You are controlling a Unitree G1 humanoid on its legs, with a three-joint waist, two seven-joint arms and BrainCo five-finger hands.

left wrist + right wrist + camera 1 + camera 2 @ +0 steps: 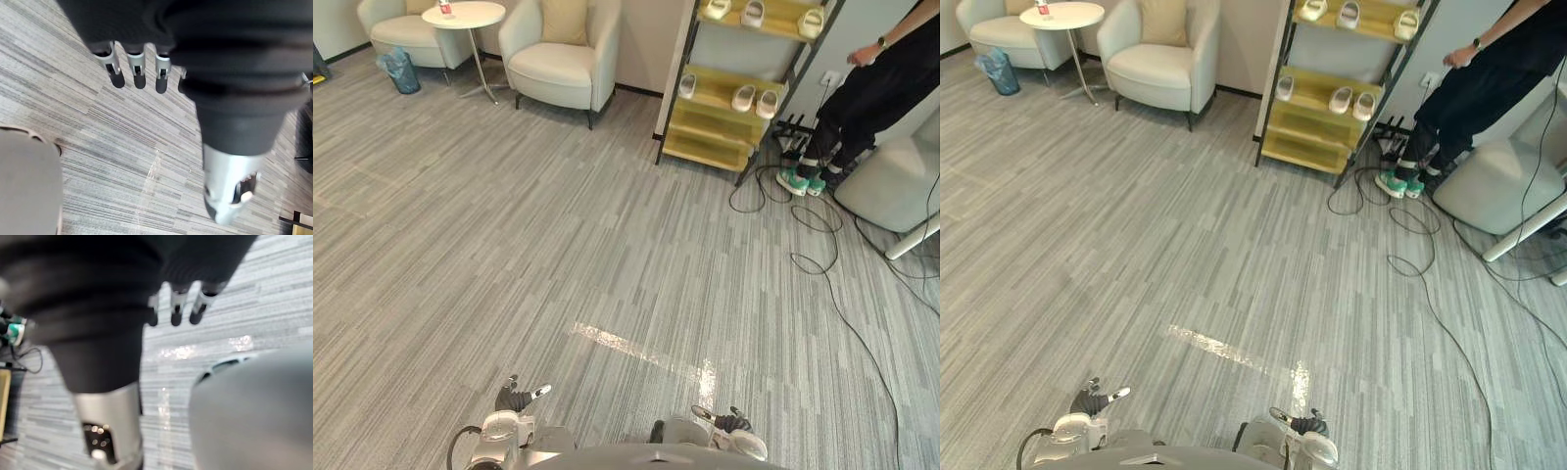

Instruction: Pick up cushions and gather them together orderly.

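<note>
**Open carpet, both hands low and empty**

Grey striped carpet (558,245) runs clear across the middle of the room, with a pale streak of glare (636,348) lying on it near the robot. All the furniture stands along the far edge and the right side, well apart from the robot.

At the far wall a cream armchair (558,73) holds a beige cushion (565,20), upright against its back. A round white table (465,14) stands just beside it, with a second armchair (401,31) beyond and a blue bin (401,70) on the floor in front of that.

To the right of the chairs a yellow shelf rack (724,98) carries pale slippers (744,96) on its tiers. A person (871,88) in black stands near its right end. Black cables (842,304) trail from there down the right side of the carpet, and a grey padded seat (896,181) sits at that edge.

The left hand (514,399) and the right hand (732,423) hang low over bare carpet, far from the cushion. The left hand's fingers (136,66) are straight and slightly apart, grasping nothing. The right hand's fingers (176,308) are likewise straight and empty.
</note>
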